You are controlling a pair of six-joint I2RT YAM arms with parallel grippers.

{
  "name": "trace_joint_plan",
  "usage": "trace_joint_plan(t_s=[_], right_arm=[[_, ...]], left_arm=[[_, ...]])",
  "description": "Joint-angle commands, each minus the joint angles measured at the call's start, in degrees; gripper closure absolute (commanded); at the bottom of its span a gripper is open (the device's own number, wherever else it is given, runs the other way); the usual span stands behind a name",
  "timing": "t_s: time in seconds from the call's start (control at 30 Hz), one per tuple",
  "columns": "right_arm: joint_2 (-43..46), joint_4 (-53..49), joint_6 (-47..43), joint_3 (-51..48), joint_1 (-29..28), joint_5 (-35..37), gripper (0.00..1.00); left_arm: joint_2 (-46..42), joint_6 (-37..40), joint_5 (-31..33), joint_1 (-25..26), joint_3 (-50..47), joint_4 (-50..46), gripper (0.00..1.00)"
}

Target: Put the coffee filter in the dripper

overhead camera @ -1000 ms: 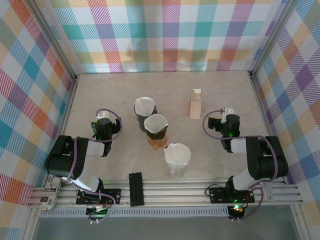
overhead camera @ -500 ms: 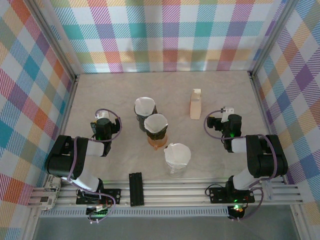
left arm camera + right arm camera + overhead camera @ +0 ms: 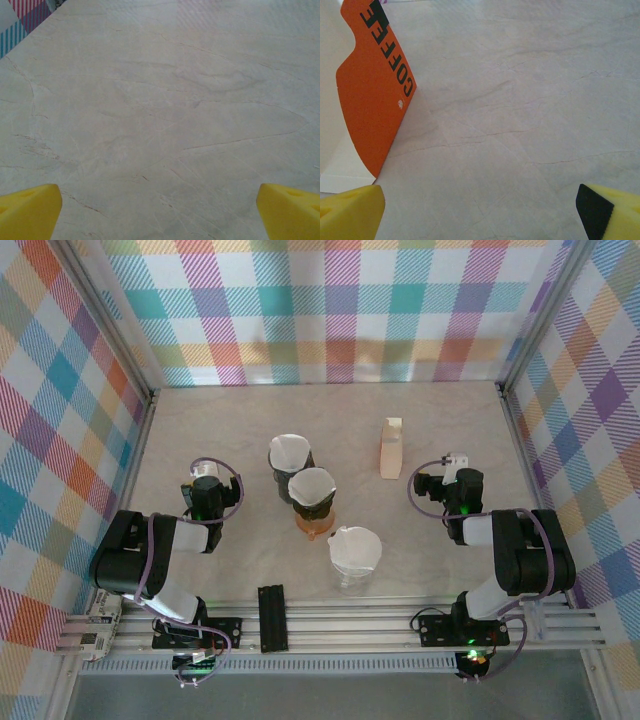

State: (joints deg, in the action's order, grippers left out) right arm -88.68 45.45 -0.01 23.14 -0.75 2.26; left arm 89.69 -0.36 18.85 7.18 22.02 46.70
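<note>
Above the pale marbled table (image 3: pixel 240 420), the left gripper (image 3: pixel 205 483) and the right gripper (image 3: pixel 457 480) are held with jaws spread wide. Nothing is gripped or touched. Against a second ago, the right gripper is found shifted slightly toward 3 o'clock, all else unchanged. Three drippers are grouped mid-table: a black dripper (image 3: pixel 281 486), an amber dripper (image 3: pixel 313 523) at its 5 o'clock, and a clear dripper (image 3: pixel 350 580) further along at 5 o'clock. A white coffee filter (image 3: pixel 290 452) is seated in each, cone open upward. A filter pack (image 3: pixel 391 448) is stood at 2 o'clock from the group, its orange face lettered COFFEE in the right wrist view.
</note>
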Motion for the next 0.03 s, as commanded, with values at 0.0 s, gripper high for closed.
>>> trace_joint_plan(t_s=[0.0], right_arm=[[0.62, 2.27, 0.8, 0.42, 0.12, -1.47, 0.01]], left_arm=[[-0.13, -0.25, -0.75, -0.63, 1.29, 0.89, 0.0]])
